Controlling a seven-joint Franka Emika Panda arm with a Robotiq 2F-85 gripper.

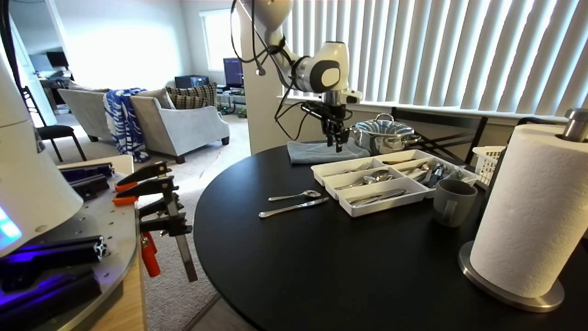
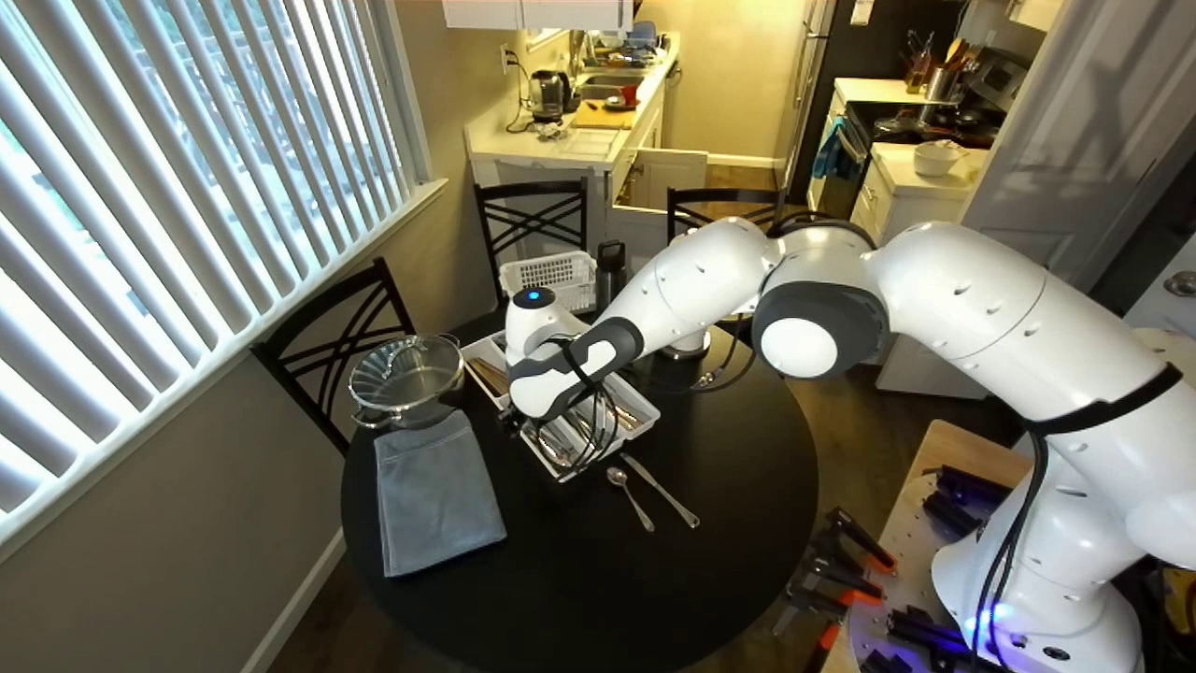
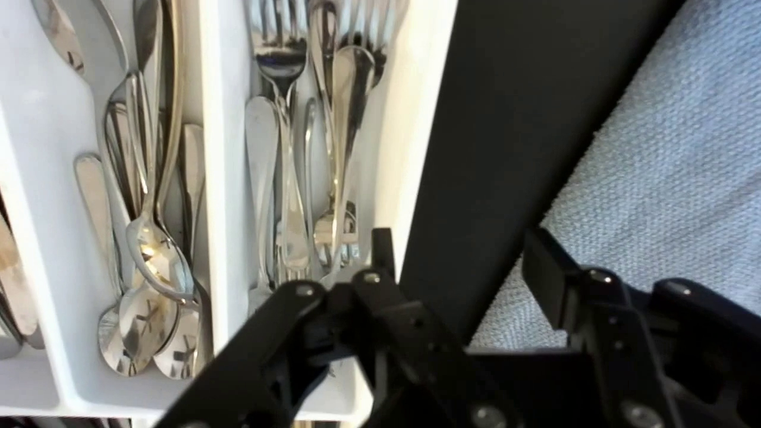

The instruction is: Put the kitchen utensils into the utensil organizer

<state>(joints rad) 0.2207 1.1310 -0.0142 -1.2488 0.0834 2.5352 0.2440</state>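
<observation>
A silver spoon (image 1: 290,197) and a silver knife (image 1: 294,208) lie side by side on the black table, outside the organizer. The spoon (image 2: 635,505) and knife (image 2: 662,491) also show in an exterior view. The white utensil organizer (image 1: 390,208) stands beside them, with silver cutlery in its compartments. In the wrist view, the organizer (image 3: 211,178) shows forks in its edge compartment and spoons in the one beside it. My gripper (image 3: 458,249) is open and empty, fingers pointing down, above the gap between organizer and cloth. In an exterior view, the gripper (image 1: 338,140) hangs above the table.
A folded grey-blue cloth (image 1: 312,154) lies beside the organizer, with a metal pot (image 1: 386,138) behind it. A dark grey mug (image 1: 454,202) and a paper towel roll (image 1: 528,216) stand near the organizer's other end. Orange-and-black clamps (image 1: 158,188) are at the robot's base.
</observation>
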